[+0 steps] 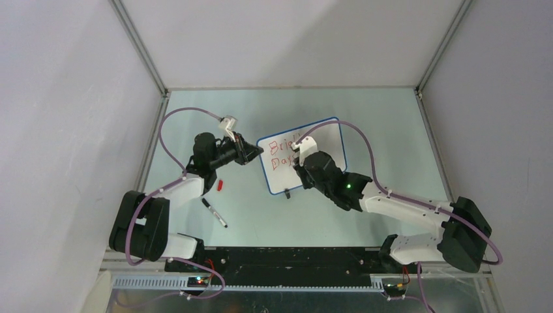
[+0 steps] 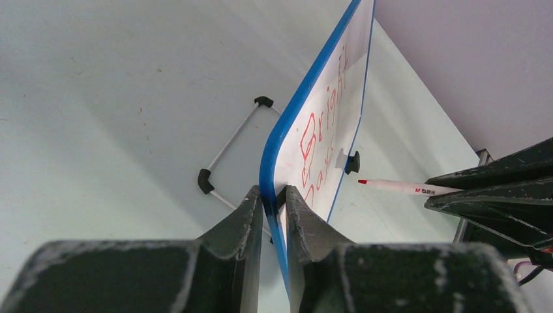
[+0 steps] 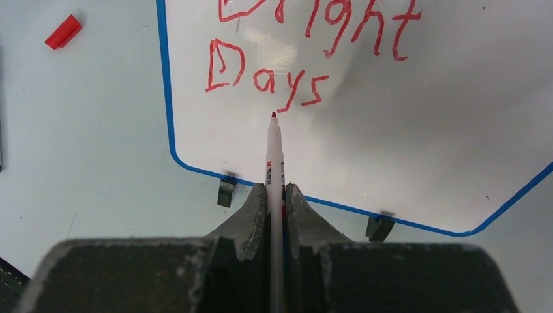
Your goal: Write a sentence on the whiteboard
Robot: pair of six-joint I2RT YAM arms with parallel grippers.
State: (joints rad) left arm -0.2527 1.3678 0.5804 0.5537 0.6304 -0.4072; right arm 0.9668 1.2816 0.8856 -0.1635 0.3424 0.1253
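The whiteboard (image 1: 313, 140) with its blue rim stands tilted at mid-table, propped on a wire stand (image 2: 225, 147). My left gripper (image 2: 274, 195) is shut on the board's left edge (image 2: 280, 140). The sentence (image 3: 306, 45) reads "Bright" and "Days" in red, in two lines. My right gripper (image 3: 276, 192) is shut on a white marker (image 3: 274, 153). Its red tip (image 3: 273, 115) hovers just below "Days", over bare board. From the left wrist the marker (image 2: 401, 187) shows a little off the board face. Two black clip feet (image 3: 225, 191) sit on the board's lower rim.
A red marker cap (image 1: 220, 185) lies on the table left of the board, also visible from the right wrist as a red cap (image 3: 63, 31). A second black-and-white marker (image 1: 214, 212) lies nearer the left arm's base. Grey walls enclose the table on three sides.
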